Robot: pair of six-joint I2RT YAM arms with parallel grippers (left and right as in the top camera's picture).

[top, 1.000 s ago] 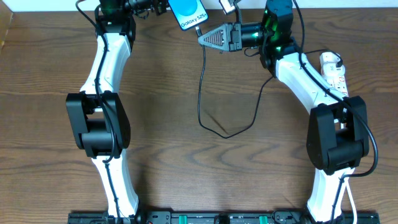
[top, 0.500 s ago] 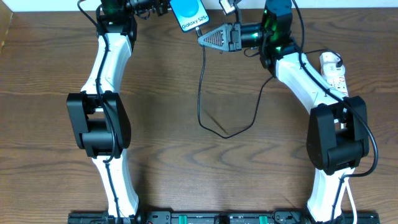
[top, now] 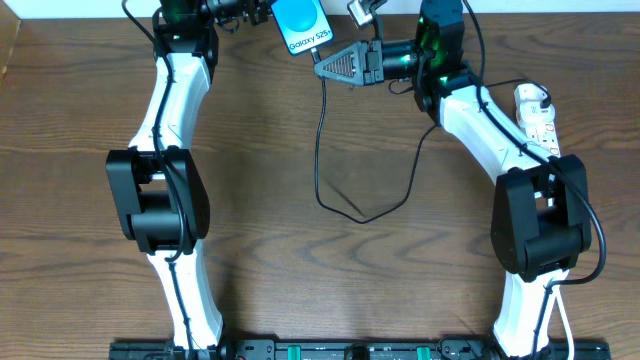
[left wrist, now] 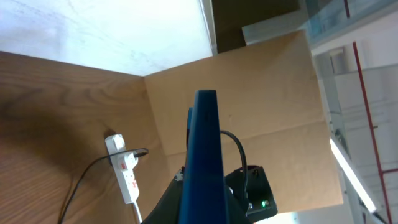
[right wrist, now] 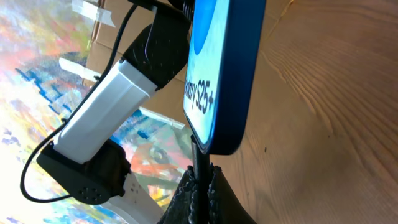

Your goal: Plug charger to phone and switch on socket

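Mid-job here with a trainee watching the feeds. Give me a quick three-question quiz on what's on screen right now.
1. Fill in: the socket lies on the table beside the robot's ___ arm.
2. True or false: the phone lies flat on the table, untouched.
3. What does the right gripper pinch? A the socket; B the charger, near its tip; C the phone.

Key
1. right
2. False: the left gripper holds it up.
3. B
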